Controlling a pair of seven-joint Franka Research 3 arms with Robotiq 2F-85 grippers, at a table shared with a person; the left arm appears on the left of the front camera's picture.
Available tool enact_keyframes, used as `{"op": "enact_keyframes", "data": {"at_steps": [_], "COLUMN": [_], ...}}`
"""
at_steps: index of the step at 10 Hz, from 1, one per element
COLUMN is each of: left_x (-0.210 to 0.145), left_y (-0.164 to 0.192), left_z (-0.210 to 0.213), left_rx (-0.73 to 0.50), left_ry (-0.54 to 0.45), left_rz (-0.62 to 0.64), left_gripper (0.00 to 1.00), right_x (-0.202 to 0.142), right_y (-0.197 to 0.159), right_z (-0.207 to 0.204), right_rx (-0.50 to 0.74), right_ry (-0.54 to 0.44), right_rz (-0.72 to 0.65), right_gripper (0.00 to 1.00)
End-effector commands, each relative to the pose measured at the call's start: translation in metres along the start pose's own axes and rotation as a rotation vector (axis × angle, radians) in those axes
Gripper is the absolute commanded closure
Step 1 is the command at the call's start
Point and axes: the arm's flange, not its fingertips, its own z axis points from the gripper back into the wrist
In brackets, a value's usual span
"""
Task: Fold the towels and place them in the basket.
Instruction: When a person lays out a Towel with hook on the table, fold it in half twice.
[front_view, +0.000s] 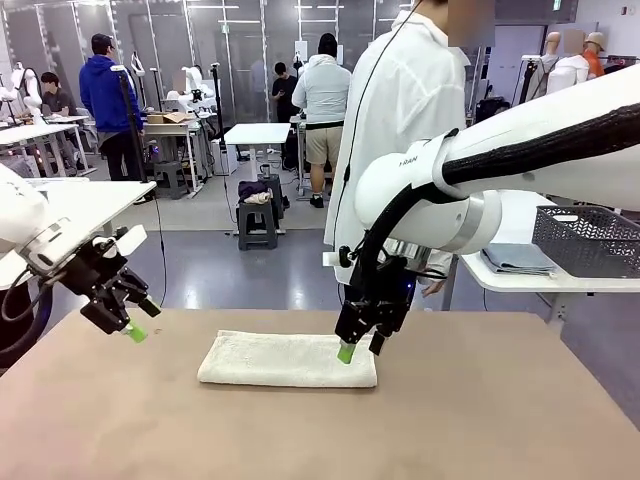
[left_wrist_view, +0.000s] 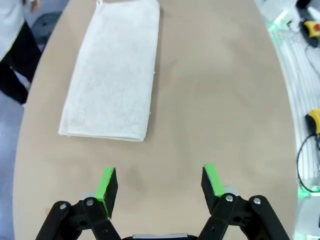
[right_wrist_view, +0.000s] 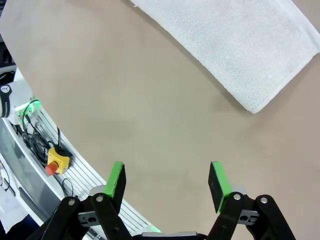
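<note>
Over the brown table (front_view: 500, 420), our left gripper (front_view: 142, 320) hangs at the left, well apart from the cloth, jaws spread wide and empty. In the middle lies the cream-white towel (front_view: 287, 360), folded into a long strip. Our right gripper (front_view: 360, 348) hovers at its right end, jaws equally wide, holding nothing. Far right, on a side table (front_view: 500, 280), the basket (front_view: 590, 240) stands beside a folded grey-blue towel (front_view: 518, 258). We judge one fold made; more folding and the basket placement remain
</note>
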Motion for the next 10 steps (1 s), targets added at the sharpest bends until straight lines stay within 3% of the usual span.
{"op": "enact_keyframes", "data": {"at_steps": [1,3,4,7,10], "left_x": [-0.01,-0.021,-0.025,-0.032,-0.033], "left_y": [-0.005,-0.005,-0.005,-0.004,-0.002], "left_z": [0.001,0.003,0.002,-0.002,-0.004], "left_rx": [-0.014,-0.046,-0.05,-0.042,-0.034], "left_ry": [-0.078,-0.139,-0.152,-0.179,-0.202], "left_rz": [-0.029,-0.029,-0.023,-0.009,0.001], "left_gripper": [0.15,0.15,0.0,0.0,0.0], "right_x": [0.002,0.0,-0.003,-0.001,0.005], "right_y": [-0.004,-0.002,0.004,0.01,0.002], "right_z": [0.001,0.001,-0.001,-0.01,-0.018], "right_rx": [-0.01,-0.001,-0.026,-0.093,-0.107], "right_ry": [-0.001,-0.001,-0.054,-0.178,-0.207], "right_rz": [-0.022,-0.004,-0.142,-0.371,-0.515], "right_gripper": [0.17,0.17,0.0,0.0,0.0]}}
